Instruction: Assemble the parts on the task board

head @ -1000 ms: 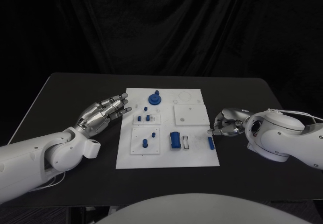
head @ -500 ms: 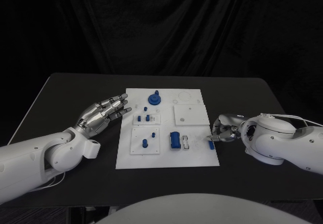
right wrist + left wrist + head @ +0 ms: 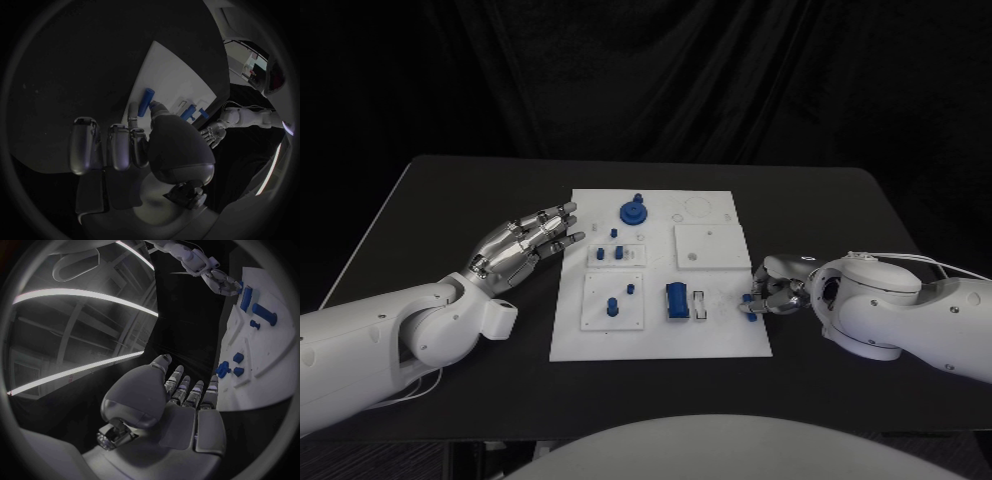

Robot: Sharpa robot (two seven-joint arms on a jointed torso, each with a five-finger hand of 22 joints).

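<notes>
The white task board (image 3: 661,335) lies mid-table. On it are a blue knob (image 3: 633,211), small blue pegs (image 3: 602,254), a blue block (image 3: 675,300) and a blue pin (image 3: 751,308) at its right edge. My right hand (image 3: 777,288) hangs over that edge with its fingers curled. In the right wrist view its thumb tip (image 3: 156,106) touches the side of the lying blue pin (image 3: 146,101); whether the pin is pinched I cannot tell. My left hand (image 3: 524,245) hovers by the board's left edge, fingers spread, holding nothing. The left wrist view shows the left hand (image 3: 169,405), the board (image 3: 275,360) and the right hand (image 3: 222,282).
A raised white square plate (image 3: 708,245) sits on the board's upper right part, and a small white piece (image 3: 700,307) stands beside the blue block. Black table (image 3: 459,200) surrounds the board on all sides.
My right hand has moved down and toward the board's right edge, closing in on the blue pin and now partly covering it. The left hand has stayed put.
</notes>
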